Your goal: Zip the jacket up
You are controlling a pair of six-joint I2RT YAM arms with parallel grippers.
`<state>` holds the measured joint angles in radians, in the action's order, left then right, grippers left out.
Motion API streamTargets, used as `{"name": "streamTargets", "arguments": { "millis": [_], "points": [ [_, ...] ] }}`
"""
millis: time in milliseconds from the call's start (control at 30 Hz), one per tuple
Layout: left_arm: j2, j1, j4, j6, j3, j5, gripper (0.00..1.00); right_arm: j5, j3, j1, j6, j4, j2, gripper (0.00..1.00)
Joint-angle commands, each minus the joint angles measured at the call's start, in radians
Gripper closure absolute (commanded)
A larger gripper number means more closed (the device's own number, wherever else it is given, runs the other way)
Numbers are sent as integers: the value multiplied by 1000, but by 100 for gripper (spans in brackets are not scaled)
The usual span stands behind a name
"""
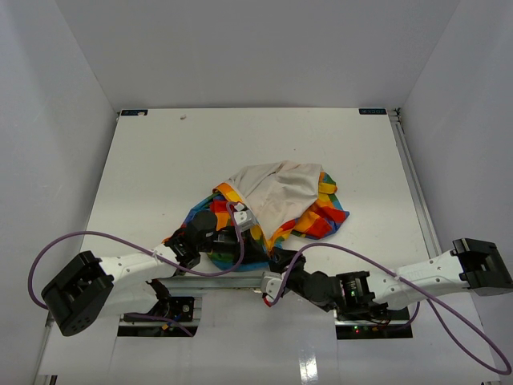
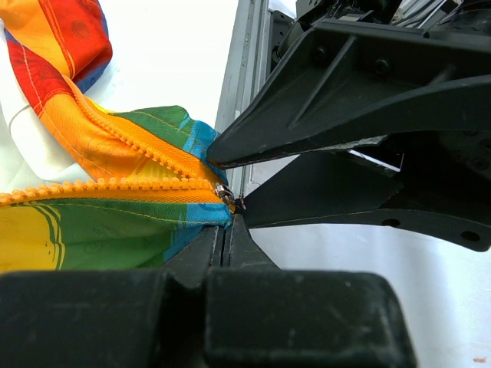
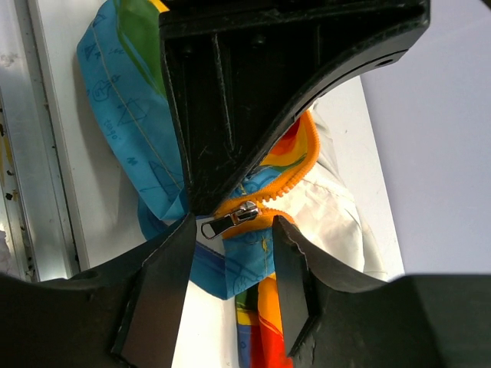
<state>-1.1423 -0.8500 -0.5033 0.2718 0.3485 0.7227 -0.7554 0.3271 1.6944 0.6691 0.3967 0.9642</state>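
My left gripper [image 2: 226,234] clamps the jacket [image 2: 115,230] hem; the pull [image 3: 229,221] lies across the gap between my right gripper's [image 3: 234,230] open jaws, untouched.

The top external camera sits high above and behind the arms, looking steeply down on the flat white table [image 1: 160,160]. The arm bases lie at 6 o'clock, and the rumpled rainbow-blocked fabric jacket with cream lining [image 1: 280,200] appears small, just below centre. The left wrist camera rides very close behind the left gripper [image 2: 228,224], whose black fingers rise from 6 o'clock, with the jacket filling 9 o'clock. The right wrist camera, equally close, looks over the right gripper [image 3: 234,225] from 6 towards 12. Both wrist views share the orange zipper teeth [image 2: 115,184] and the small silver zipper slider [image 3: 230,221], and each shows the other arm's gripper.
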Motion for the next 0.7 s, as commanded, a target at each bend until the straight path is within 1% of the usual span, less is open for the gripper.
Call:
{"name": "streamTargets", "arguments": {
  "millis": [0, 67, 167, 267, 400, 533, 667],
  "points": [
    [15, 2, -32, 4, -6, 37, 100, -57, 25, 12, 29, 111, -1, 51],
    [17, 2, -32, 4, -6, 36, 100, -59, 21, 13, 30, 121, -4, 52],
    [18, 2, -31, 3, -5, 35, 100, -55, 17, 14, 32, 132, -12, 58],
    [18, 1, -31, 4, -6, 35, 100, -64, 19, 16, 23, 116, -12, 61],
    [19, 2, -32, 4, -7, 37, 100, -81, 26, 19, 7, 93, 1, 63],
    [18, 2, -31, 3, -8, 35, 100, -98, 30, 21, 9, 87, 14, 72],
    [15, 2, -30, 3, -6, 34, 100, -124, 33, 24, 0, 77, 11, 75]
  ]
}}
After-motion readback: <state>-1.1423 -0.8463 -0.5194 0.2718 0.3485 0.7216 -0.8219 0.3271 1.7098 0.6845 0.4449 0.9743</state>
